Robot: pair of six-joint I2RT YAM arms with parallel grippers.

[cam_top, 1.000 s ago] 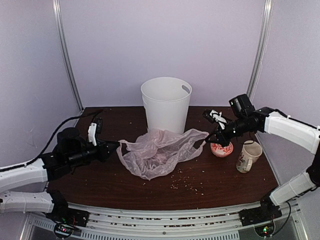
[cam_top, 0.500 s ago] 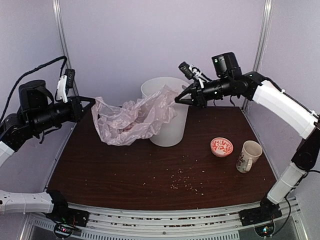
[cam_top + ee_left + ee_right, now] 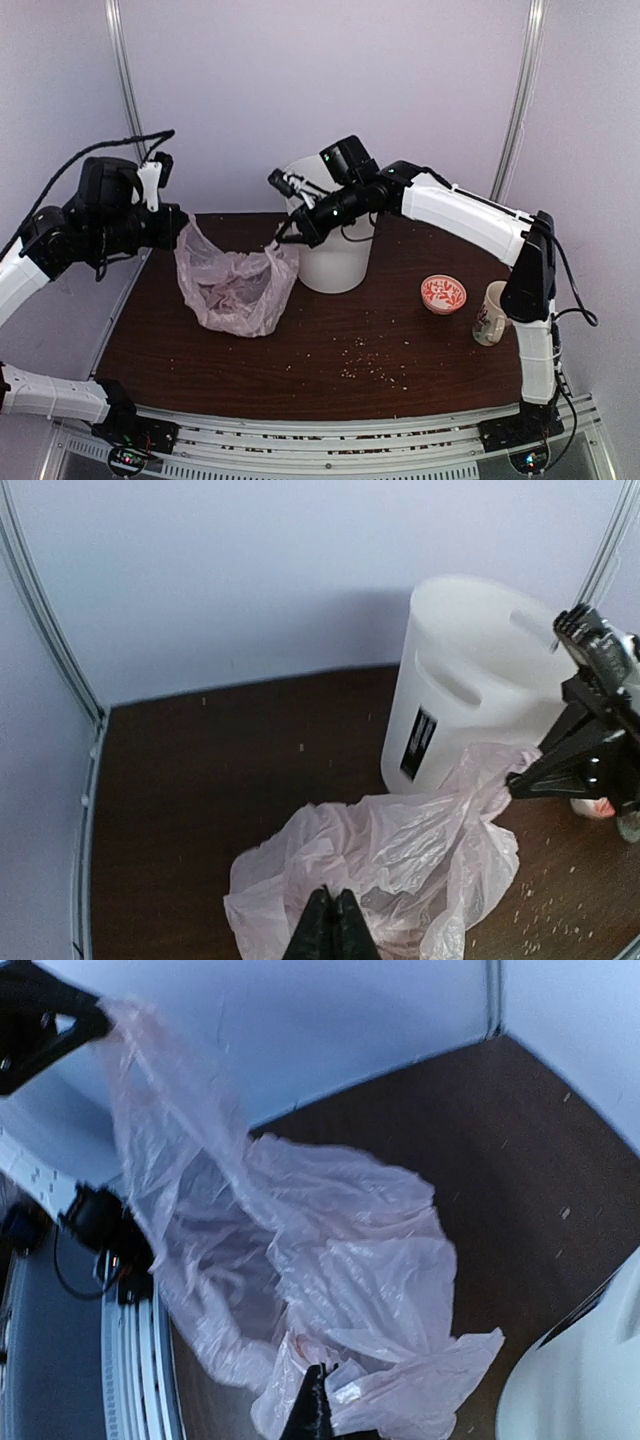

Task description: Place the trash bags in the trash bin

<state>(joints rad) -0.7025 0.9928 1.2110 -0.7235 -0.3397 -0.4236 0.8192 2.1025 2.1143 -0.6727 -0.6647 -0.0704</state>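
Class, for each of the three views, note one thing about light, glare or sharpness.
Top external: even, diffuse light, no hard shadows on the table. Left wrist: the white bin glares, its rim washed out against the wall. Right wrist: the pink bag looks soft and smeared, the bin's edge blurred.

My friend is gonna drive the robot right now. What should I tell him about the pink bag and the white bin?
The left gripper is shut on the left edge of the trash bag.
The right gripper is shut on its right edge.
The bag hangs stretched between them, left of the trash bin, none of it inside.
Done: bag lifted by both arms.
Left: carry it over the bin's opening, push it in, let go.
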